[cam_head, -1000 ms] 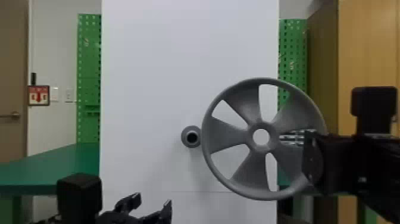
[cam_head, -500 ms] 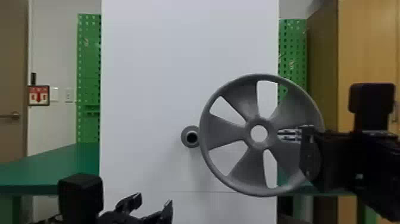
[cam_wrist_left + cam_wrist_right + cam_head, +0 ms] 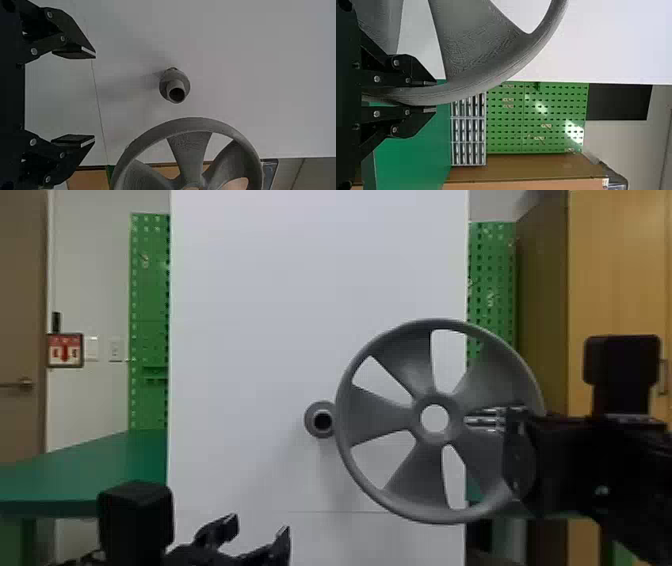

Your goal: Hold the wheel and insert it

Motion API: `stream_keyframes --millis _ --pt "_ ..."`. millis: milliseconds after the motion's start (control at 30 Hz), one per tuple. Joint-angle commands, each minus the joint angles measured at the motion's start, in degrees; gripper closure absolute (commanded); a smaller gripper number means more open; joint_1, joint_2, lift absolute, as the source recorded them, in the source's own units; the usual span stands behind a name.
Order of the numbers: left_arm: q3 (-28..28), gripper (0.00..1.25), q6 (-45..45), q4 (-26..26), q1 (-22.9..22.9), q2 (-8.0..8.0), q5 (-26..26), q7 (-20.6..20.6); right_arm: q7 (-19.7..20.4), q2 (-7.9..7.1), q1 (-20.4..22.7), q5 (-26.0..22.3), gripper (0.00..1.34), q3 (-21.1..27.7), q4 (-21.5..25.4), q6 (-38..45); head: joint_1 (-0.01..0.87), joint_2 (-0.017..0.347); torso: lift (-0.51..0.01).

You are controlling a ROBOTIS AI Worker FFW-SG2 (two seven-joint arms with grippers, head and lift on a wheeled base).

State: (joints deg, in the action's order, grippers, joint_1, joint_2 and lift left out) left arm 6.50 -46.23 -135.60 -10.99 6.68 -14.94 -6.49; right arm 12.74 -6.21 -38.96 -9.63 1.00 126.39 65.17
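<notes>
Note peg (image 3: 311,421) on panel (image 3: 275,290); wheel (image 3: 417,417) to right, nearer, in right gripper (image 3: 475,419). Log left gripper (image 3: 261,524) near left, table (image 3: 100,465) behind panel, cabinet (image 3: 620,265) far right.

Head view: wheel (image 3: 395,415), right part of rim covered by right pincer (image 3: 495,420). Right arm (image 3: 635,485) cut off at right edge, left pincer (image 3: 257,527) partly cut at near edge. White board (image 3: 260,315) runs out of frame, hides middle of green counter (image 3: 100,470). Wall sign (image 3: 65,350), print too small. Both wrist views: wheel cropped by frame edge. Right wrist view: parts cabinet (image 3: 468,138) partly behind rim, contents too small to tell.
</notes>
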Motion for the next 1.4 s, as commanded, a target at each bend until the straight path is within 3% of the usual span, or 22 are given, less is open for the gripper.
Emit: stream_keyframes --millis 0,533,1367 --pt "0.0 0.49 0.0 -0.02 0.0 0.0 0.0 0.08 0.01 -0.03 0.11 0.14 1.14 0.06 0.0 -0.22 0.0 0.031 -0.487" --pt "0.0 0.49 0.0 0.07 0.0 0.0 0.0 0.08 0.01 0.41 0.55 0.4 1.14 -0.12 0.0 -0.92 0.0 0.031 -0.487" --pt "0.53 0.49 0.0 0.24 -0.35 -0.09 0.35 0.16 0.09 4.36 -0.15 3.48 1.14 -5.48 -1.76 -2.68 0.0 0.031 -0.487"
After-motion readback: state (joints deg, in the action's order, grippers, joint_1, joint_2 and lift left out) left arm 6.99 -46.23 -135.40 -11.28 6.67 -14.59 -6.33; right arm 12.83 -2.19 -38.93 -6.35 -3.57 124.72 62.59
